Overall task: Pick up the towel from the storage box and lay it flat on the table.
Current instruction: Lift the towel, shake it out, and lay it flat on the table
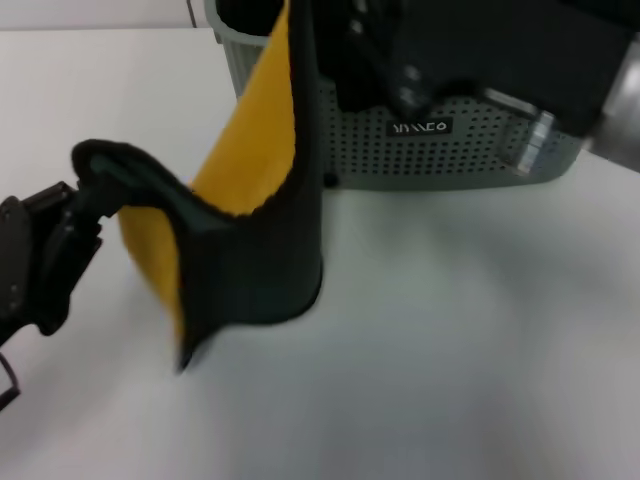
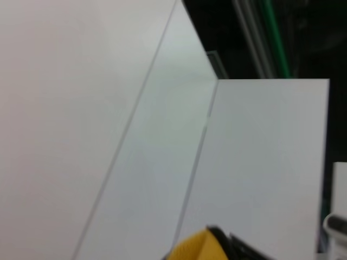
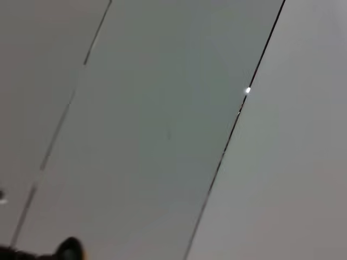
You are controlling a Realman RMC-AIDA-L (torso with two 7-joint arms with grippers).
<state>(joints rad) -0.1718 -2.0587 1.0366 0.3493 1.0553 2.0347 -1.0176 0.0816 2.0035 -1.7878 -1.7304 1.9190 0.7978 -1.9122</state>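
Note:
The towel (image 1: 250, 240), dark grey-green with a bright yellow side and black trim, hangs stretched between my two grippers above the white table (image 1: 450, 350). My left gripper (image 1: 85, 195) is at the left, shut on one corner of it, high over the table. The towel's other end rises in front of the box's left end to my right gripper (image 1: 345, 50), which holds it there, its fingers mostly hidden by the cloth. The towel's lower fold hangs clear of the table. A yellow tip of the towel (image 2: 195, 246) shows in the left wrist view. The sage-green storage box (image 1: 470, 150) stands at the back.
The box's black label (image 1: 420, 127) faces me. My right arm (image 1: 560, 70) reaches over the box from the right. White tabletop stretches in front and to the right of the towel. The right wrist view holds pale panels and a dark gripper finger at the bottom left.

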